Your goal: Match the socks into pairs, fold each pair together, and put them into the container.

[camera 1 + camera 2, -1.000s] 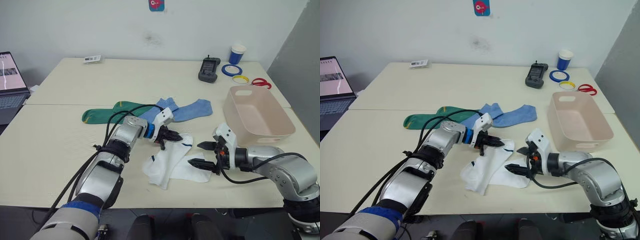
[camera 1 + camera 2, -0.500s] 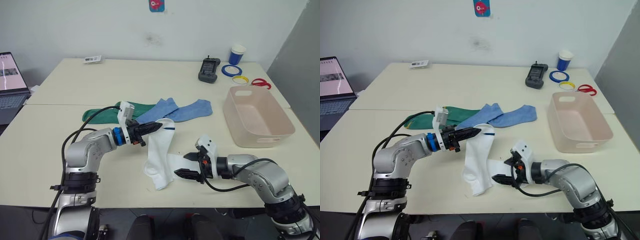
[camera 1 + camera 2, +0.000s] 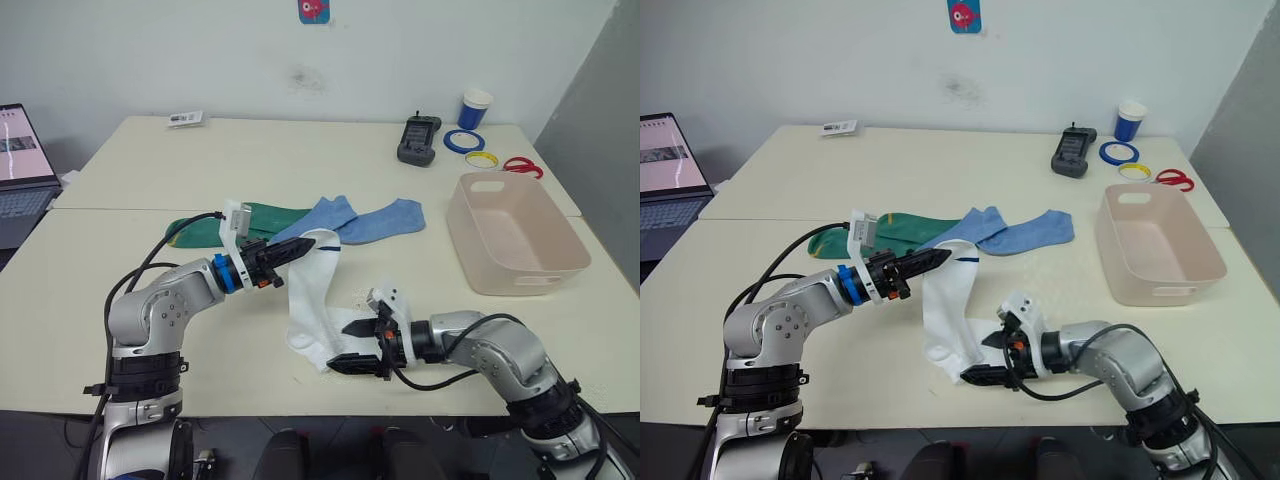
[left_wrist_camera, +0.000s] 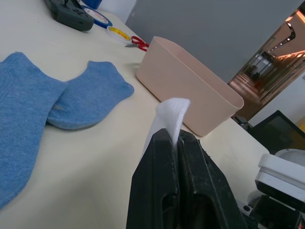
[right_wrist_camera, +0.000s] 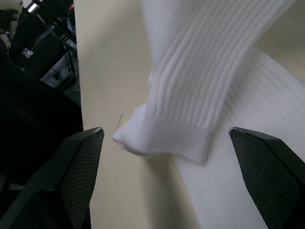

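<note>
From your head cameras, a laptop stands beside the table, off its left edge, and the table (image 3: 120,290) carries a black handset (image 3: 417,138), blue cup (image 3: 474,108), tape rings (image 3: 465,140) and red scissors (image 3: 522,166) along the far right; the empty pink container (image 3: 515,235) stands to the right, well apart from both arms. The green socks (image 3: 225,222) and blue socks (image 3: 365,220) lie flat just behind your left gripper (image 3: 300,246), which reaches rightward with its arm bent, fingers pinched on the top of a white sock (image 3: 308,300) that hangs down to the table. Your right gripper (image 3: 350,347) lies low, pointing left at that sock's lower end, fingers spread. In your left wrist view, the fingers (image 4: 157,191) are pressed together on a white fold, blue socks and container beyond. In your right wrist view, the spread fingers (image 5: 78,171) flank the sock's ribbed cuff (image 5: 176,129), not touching it, with a second white sock (image 5: 248,157) under it.
</note>
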`<move>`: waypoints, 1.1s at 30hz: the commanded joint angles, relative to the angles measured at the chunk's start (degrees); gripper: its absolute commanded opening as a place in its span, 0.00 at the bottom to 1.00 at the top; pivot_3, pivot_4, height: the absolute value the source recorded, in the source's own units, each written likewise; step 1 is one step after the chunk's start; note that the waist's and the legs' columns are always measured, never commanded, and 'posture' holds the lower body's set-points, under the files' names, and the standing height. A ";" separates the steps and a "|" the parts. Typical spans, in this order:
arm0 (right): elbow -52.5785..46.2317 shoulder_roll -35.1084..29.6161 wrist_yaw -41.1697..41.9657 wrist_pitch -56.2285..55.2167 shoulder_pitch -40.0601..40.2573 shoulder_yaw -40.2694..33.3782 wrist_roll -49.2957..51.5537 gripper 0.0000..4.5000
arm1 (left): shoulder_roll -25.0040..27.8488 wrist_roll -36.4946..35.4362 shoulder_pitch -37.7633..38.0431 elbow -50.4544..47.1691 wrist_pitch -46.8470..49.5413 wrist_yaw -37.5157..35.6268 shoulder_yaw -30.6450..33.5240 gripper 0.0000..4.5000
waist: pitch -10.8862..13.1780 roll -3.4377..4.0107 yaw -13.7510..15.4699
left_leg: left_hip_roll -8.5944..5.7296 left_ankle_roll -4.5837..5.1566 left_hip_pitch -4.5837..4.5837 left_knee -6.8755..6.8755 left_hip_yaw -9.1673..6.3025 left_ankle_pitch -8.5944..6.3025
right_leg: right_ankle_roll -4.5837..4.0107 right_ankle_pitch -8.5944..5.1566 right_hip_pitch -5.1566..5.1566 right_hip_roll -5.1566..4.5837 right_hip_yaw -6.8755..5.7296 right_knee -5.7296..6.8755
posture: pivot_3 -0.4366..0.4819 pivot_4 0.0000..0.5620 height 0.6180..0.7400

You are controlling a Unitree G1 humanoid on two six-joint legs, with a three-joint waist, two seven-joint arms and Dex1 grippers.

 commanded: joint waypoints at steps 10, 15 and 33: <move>-2.36 -0.40 1.88 0.76 0.86 -1.12 2.30 0.47 | 1.94 -1.64 -0.78 -0.46 -1.01 -0.62 -1.90 0.00 | 0.00 0.00 0.00 | 0.00 0.00 0.00 -0.01 0.00 0.00 | 0.00 0.00 0.00 -0.01 0.00 0.00 | 0.48 0.27 1.00; -2.36 -0.63 1.63 0.99 0.76 -1.55 2.82 0.08 | 2.09 -1.43 -0.92 -0.09 -1.46 -0.79 -2.14 0.00 | 0.00 0.00 0.02 | 0.00 0.00 0.00 -0.01 0.00 0.00 | 0.00 0.00 0.00 -0.02 0.00 0.00 | 0.48 0.27 1.00; -2.80 -1.17 0.06 1.38 0.43 -3.28 2.49 0.01 | 2.90 -1.87 0.15 -0.94 -1.10 -1.95 -2.07 0.00 | 0.00 0.00 0.02 | -0.01 0.00 0.00 -0.01 0.01 0.00 | 0.00 0.00 0.00 -0.03 0.00 0.00 | 0.48 0.27 1.00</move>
